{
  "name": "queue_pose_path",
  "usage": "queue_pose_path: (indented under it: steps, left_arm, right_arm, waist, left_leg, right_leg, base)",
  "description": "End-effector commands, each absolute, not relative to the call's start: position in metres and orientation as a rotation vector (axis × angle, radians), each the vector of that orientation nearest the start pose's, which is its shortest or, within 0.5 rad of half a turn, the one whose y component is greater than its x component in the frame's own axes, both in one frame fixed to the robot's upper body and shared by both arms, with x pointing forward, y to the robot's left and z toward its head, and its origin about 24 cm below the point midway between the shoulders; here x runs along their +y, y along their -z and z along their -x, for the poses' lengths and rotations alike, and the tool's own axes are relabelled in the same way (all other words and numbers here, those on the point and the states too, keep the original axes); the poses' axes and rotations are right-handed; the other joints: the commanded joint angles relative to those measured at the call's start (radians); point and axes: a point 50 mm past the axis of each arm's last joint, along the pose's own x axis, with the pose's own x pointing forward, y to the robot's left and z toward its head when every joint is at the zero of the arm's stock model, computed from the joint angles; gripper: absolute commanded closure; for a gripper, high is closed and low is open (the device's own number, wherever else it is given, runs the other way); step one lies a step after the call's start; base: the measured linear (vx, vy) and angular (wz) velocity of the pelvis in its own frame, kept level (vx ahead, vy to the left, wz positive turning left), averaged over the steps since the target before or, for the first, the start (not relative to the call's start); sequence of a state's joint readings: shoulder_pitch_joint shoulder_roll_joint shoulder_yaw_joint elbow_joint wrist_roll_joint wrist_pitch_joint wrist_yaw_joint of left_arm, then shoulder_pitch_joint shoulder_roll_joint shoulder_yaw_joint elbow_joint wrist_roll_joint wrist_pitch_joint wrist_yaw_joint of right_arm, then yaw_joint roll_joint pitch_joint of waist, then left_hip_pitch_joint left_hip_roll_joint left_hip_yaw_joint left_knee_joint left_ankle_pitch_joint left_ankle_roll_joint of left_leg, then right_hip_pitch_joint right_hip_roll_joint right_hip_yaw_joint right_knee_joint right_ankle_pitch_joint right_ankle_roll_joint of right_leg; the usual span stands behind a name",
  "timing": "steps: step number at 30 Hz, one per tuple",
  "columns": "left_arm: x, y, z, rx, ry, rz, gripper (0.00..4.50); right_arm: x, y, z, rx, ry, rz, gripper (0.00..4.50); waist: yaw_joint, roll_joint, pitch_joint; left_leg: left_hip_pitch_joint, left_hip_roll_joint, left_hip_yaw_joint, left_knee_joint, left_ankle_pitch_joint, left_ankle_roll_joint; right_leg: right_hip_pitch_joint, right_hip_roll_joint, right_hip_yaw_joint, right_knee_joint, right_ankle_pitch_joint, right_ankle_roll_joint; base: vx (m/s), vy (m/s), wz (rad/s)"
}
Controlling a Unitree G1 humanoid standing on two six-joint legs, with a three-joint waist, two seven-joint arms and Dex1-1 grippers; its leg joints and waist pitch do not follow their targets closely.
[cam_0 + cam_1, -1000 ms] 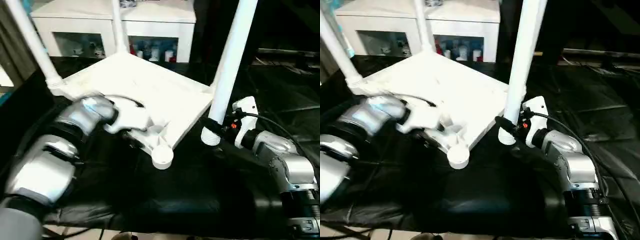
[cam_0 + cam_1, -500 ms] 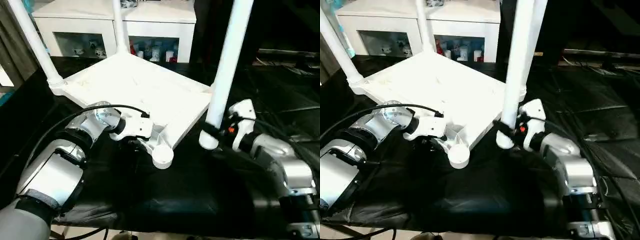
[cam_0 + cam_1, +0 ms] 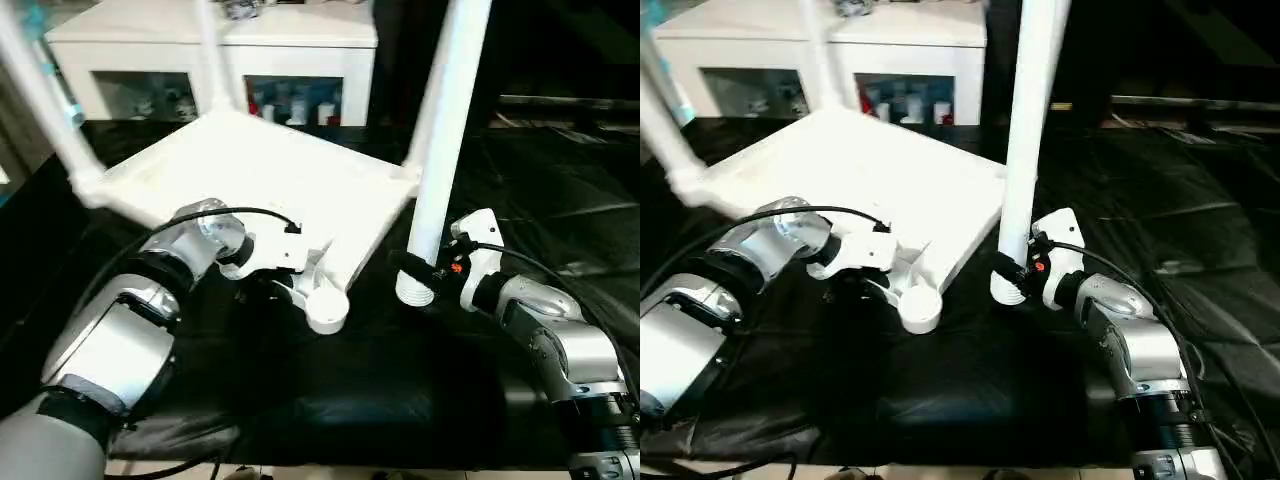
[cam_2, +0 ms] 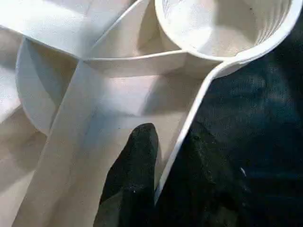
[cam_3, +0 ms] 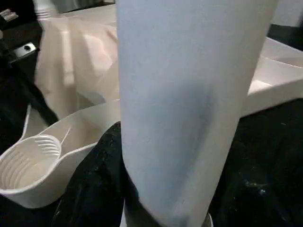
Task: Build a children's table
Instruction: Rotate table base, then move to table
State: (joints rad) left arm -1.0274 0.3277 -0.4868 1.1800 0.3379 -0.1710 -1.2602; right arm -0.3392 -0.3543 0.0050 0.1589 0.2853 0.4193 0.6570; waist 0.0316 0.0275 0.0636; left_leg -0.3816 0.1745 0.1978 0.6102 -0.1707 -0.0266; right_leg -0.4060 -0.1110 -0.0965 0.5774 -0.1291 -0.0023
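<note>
Left eye view shows the children's table lying upside down on the big black table, in the middle, a bit to the left. Its flat top faces down. Three legs look to be in: one at the far left, one at the far middle, and likely one at the far right corner, hidden behind the held leg. They point up. So most of the job looks done.

The near corner socket is still empty. It opens upward.

The right gripper is pinching the last leg near its flared bottom end. This long leg stands almost straight up, just right of the empty socket and apart from it.

The left gripper has its fingers on both sides of the table's thin edge rib beside the socket. They look close together, but I cannot tell if they squeeze yet.

What is left: put the last leg in, then flip the table over.
</note>
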Motion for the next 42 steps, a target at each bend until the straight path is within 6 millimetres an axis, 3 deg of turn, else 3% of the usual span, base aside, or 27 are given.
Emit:
queue_pose_path:
  steps: [1, 6, 10, 14, 16, 17, 18, 19, 20, 21, 22, 23, 24, 25, 26, 28, 29, 30, 31, 33, 36, 37, 38, 39, 40, 41, 42]
  left_arm:
    - [0.131, -0.056, -0.352, 0.757, 1.395, -0.761, 3.76]
    - [0.109, -0.038, -0.347, 0.734, 1.26, -0.548, 3.88]
    - [0.097, -0.028, -0.342, 0.717, 1.176, -0.505, 4.0]
    - [0.083, -0.029, -0.339, 0.585, 1.171, -0.509, 4.13]
    - [0.079, -0.032, -0.336, 0.476, 1.204, -0.575, 4.21]
    - [0.078, -0.033, -0.335, 0.447, 1.211, -0.589, 4.32]
    - [0.077, -0.034, -0.334, 0.423, 1.225, -0.587, 4.32]
    - [0.077, -0.035, -0.333, 0.393, 1.238, -0.605, 4.38]
    - [0.077, -0.035, -0.332, 0.378, 1.247, -0.614, 4.48]
    - [0.079, -0.036, -0.331, 0.352, 1.253, -0.632, 4.48]
    - [0.08, -0.037, -0.331, 0.329, 1.242, -0.639, 4.48]
    - [0.081, -0.038, -0.332, 0.317, 1.231, -0.636, 4.5]
    - [0.081, -0.039, -0.332, 0.312, 1.227, -0.634, 4.5]
    - [0.081, -0.039, -0.332, 0.308, 1.223, -0.632, 4.5]
    - [0.083, -0.041, -0.333, 0.309, 1.228, -0.6, 3.88]
    - [0.085, -0.043, -0.335, 0.305, 1.207, -0.57, 3.88]
    - [0.086, -0.049, -0.337, 0.269, 1.2, -0.538, 3.88]
    - [0.087, -0.051, -0.338, 0.255, 1.198, -0.535, 3.81]
    - [0.087, -0.053, -0.338, 0.247, 1.197, -0.533, 3.77]
    - [0.09, -0.059, -0.339, 0.22, 1.199, -0.506, 3.77]
    - [0.1, -0.092, -0.339, 0.073, 1.209, -0.355, 3.77]
    - [0.105, -0.105, -0.339, 0.028, 1.203, -0.263, 3.77]
    - [0.105, -0.105, -0.339, 0.028, 1.203, -0.263, 3.77]
    - [0.109, -0.113, -0.338, 0.0, 1.187, -0.208, 3.74]
    - [0.113, -0.119, -0.337, -0.023, 1.161, -0.172, 3.74]
    - [0.122, -0.125, -0.341, -0.092, 1.018, -0.15, 3.74]
    - [0.133, -0.125, -0.347, -0.135, 0.821, -0.122, 3.74]
  right_arm:
    - [-0.174, -0.081, -0.306, 0.214, -0.658, -0.018, 2.61]
    - [-0.175, -0.082, -0.307, 0.212, -0.611, -0.067, 2.61]
    - [-0.177, -0.081, -0.308, 0.214, -0.586, -0.082, 2.61]
    - [-0.178, -0.081, -0.309, 0.217, -0.575, -0.079, 2.61]
    - [-0.178, -0.082, -0.31, 0.213, -0.567, -0.074, 2.61]
    - [-0.179, -0.082, -0.31, 0.211, -0.563, -0.072, 2.61]
    - [-0.18, -0.082, -0.311, 0.207, -0.558, -0.071, 2.61]
    - [-0.18, -0.083, -0.312, 0.199, -0.552, -0.069, 2.61]
    - [-0.181, -0.084, -0.312, 0.194, -0.549, -0.067, 2.61]
    - [-0.181, -0.086, -0.312, 0.177, -0.548, -0.064, 2.61]
    - [-0.182, -0.087, -0.313, 0.173, -0.549, -0.055, 2.61]
    - [-0.182, -0.088, -0.313, 0.17, -0.555, -0.043, 2.61]
    - [-0.182, -0.088, -0.313, 0.169, -0.558, -0.038, 2.61]
    - [-0.182, -0.088, -0.313, 0.168, -0.559, -0.034, 2.61]
    - [-0.181, -0.09, -0.312, 0.146, -0.574, -0.021, 2.61]
    - [-0.181, -0.09, -0.312, 0.142, -0.579, -0.021, 2.61]
    - [-0.183, -0.09, -0.312, 0.139, -0.56, -0.042, 2.61]
    - [-0.183, -0.091, -0.312, 0.138, -0.553, -0.051, 2.61]
    - [-0.184, -0.091, -0.312, 0.137, -0.549, -0.057, 2.61]
    - [-0.185, -0.092, -0.312, 0.129, -0.543, -0.073, 2.61]
    - [-0.184, -0.095, -0.309, 0.112, -0.543, -0.084, 2.61]
    - [-0.183, -0.096, -0.308, 0.107, -0.542, -0.089, 2.61]
    - [-0.183, -0.096, -0.308, 0.107, -0.542, -0.089, 2.61]
    - [-0.183, -0.097, -0.306, 0.105, -0.54, -0.09, 2.61]
    - [-0.183, -0.097, -0.305, 0.103, -0.536, -0.09, 2.61]
    - [-0.184, -0.098, -0.302, 0.096, -0.514, -0.08, 2.61]
    - [-0.185, -0.1, -0.3, 0.084, -0.464, -0.061, 2.61]
  waist:
    - [0.005, -0.011, -0.076]
    - [0.006, -0.008, -0.079]
    - [-0.002, -0.008, -0.076]
    - [-0.019, -0.007, -0.071]
    - [-0.047, 0.01, -0.066]
    - [-0.066, 0.022, -0.061]
    - [-0.071, 0.032, -0.063]
    - [-0.073, 0.043, -0.059]
    - [-0.057, 0.04, -0.054]
    - [-0.045, 0.036, -0.05]
    - [-0.056, -0.023, -0.052]
    - [-0.043, -0.043, -0.041]
    - [-0.054, -0.039, -0.043]
    - [-0.035, -0.021, -0.06]
    - [-0.035, -0.006, -0.065]
    - [-0.047, 0.015, -0.076]
    - [-0.055, 0.011, -0.076]
    - [-0.057, 0.008, -0.074]
    - [-0.058, 0.007, -0.069]
    - [-0.059, 0.005, -0.072]
    - [-0.052, 0.005, -0.082]
    - [-0.046, 0.005, -0.092]
    - [-0.044, 0.004, -0.094]
    - [-0.04, 0.003, -0.087]
    - [-0.039, 0.0, -0.085]
    - [-0.03, 0.001, -0.088]
    - [-0.027, 0.003, -0.088]
  left_leg:
    - [0.019, 0.045, -0.034, -0.077, -0.36, 0.012]
    - [0.025, 0.043, -0.029, -0.071, -0.347, 0.036]
    - [0.023, 0.036, -0.031, -0.07, -0.366, 0.046]
    - [0.035, 0.028, -0.04, -0.061, -0.432, 0.031]
    - [0.04, 0.038, -0.057, -0.07, -0.519, 0.017]
    - [0.037, 0.051, -0.074, -0.087, -0.608, -0.001]
    - [0.041, 0.065, -0.085, -0.1, -0.671, -0.014]
    - [0.015, 0.102, -0.108, -0.154, -0.798, -0.04]
    - [0.0, 0.119, -0.108, -0.209, -0.896, -0.073]
    - [0.011, 0.111, -0.088, -0.219, -0.916, -0.084]
    - [0.054, 0.046, -0.071, -0.131, -0.81, -0.085]
    - [0.157, -0.041, -0.025, 0.098, -0.45, -0.042]
    - [0.118, -0.04, -0.042, 0.108, -0.327, -0.019]
    - [0.01, -0.003, -0.068, 0.01, -0.239, 0.001]
    - [0.028, 0.027, -0.082, -0.046, -0.311, 0.001]
    - [0.036, 0.049, -0.091, -0.063, -0.367, -0.004]
    - [0.024, 0.057, -0.087, -0.076, -0.367, 0.008]
    - [0.023, 0.056, -0.083, -0.078, -0.382, 0.012]
    - [0.03, 0.049, -0.074, -0.076, -0.438, 0.013]
    - [0.025, 0.045, -0.072, -0.074, -0.429, 0.017]
    - [0.01, 0.052, -0.071, -0.074, -0.318, 0.031]
    - [0.008, 0.055, -0.066, -0.067, -0.233, 0.043]
    - [0.006, 0.054, -0.062, -0.063, -0.183, 0.056]
    - [0.008, 0.046, -0.054, -0.059, -0.161, 0.087]
    - [0.01, 0.045, -0.05, -0.058, -0.171, 0.088]
    - [0.004, 0.041, -0.046, -0.053, -0.139, 0.1]
    - [0.005, 0.043, -0.047, -0.053, -0.122, 0.105]
  right_leg:
    - [0.048, -0.057, 0.036, -0.085, -0.469, -0.193]
    - [0.044, -0.052, 0.033, -0.086, -0.465, -0.203]
    - [0.044, -0.048, 0.022, -0.102, -0.584, -0.14]
    - [0.035, -0.046, -0.006, -0.133, -0.728, -0.055]
    - [0.043, -0.04, -0.04, -0.153, -0.725, -0.018]
    - [0.06, -0.033, -0.061, -0.157, -0.689, 0.0]
    - [0.071, -0.034, -0.066, -0.142, -0.635, -0.006]
    - [0.111, -0.026, -0.044, -0.056, -0.464, -0.035]
    - [0.121, -0.018, -0.011, 0.043, -0.27, -0.071]
    - [0.104, -0.012, -0.001, 0.048, -0.246, -0.086]
    - [0.045, -0.034, 0.026, -0.06, -0.579, -0.061]
    - [-0.087, -0.094, -0.006, -0.227, -1.098, 0.017]
    - [-0.043, -0.131, 0.006, -0.217, -1.158, 0.018]
    - [0.09, -0.136, 0.016, -0.145, -1.018, 0.037]
    - [0.061, -0.072, -0.016, -0.123, -0.795, 0.016]
    - [0.064, -0.059, -0.017, -0.103, -0.57, -0.049]
    - [0.07, -0.057, -0.005, -0.082, -0.364, -0.145]
    - [0.07, -0.058, -0.004, -0.081, -0.36, -0.162]
    - [0.061, -0.059, -0.003, -0.089, -0.431, -0.166]
    - [0.065, -0.067, -0.001, -0.092, -0.474, -0.158]
    - [0.074, -0.072, 0.009, -0.073, -0.352, -0.196]
    - [0.076, -0.076, 0.013, -0.055, -0.254, -0.227]
    - [0.072, -0.072, 0.015, -0.046, -0.195, -0.247]
    - [0.059, -0.064, 0.014, -0.051, -0.189, -0.258]
    - [0.058, -0.063, 0.017, -0.049, -0.205, -0.264]
    - [0.069, -0.063, 0.016, -0.046, -0.22, -0.258]
    - [0.066, -0.061, 0.016, -0.047, -0.213, -0.251]
  base:
    - [0.0, 0.0, 0.0]
    - [0.0, 0.0, 0.0]
    - [0.0, 0.0, 0.0]
    - [0.0, 0.0, 0.0]
    - [0.0, 0.0, 0.0]
    - [0.0, 0.0, 0.0]
    - [0.0, 0.0, 0.0]
    - [0.0, 0.0, 0.0]
    - [-0.07, -0.007, 0.02]
    - [-0.07, -0.007, 0.02]
    - [0.001, -0.06, 0.09]
    - [0.011, -0.063, -0.11]
    - [0.011, -0.063, -0.11]
    - [0.042, -0.004, -0.24]
    - [0.059, 0.006, -0.07]
    - [0.029, 0.003, -0.03]
    - [0.0, 0.0, 0.0]
    - [0.0, 0.0, 0.0]
    - [0.0, 0.0, 0.0]
    - [0.0, 0.0, 0.0]
    - [0.0, 0.0, 0.0]
    - [0.0, 0.0, 0.0]
    - [0.0, 0.0, 0.0]
    - [0.0, 0.0, 0.0]
    - [0.049, -0.056, 0.07]
    - [0.046, -0.054, 0.03]
    - [0.046, -0.054, 0.03]
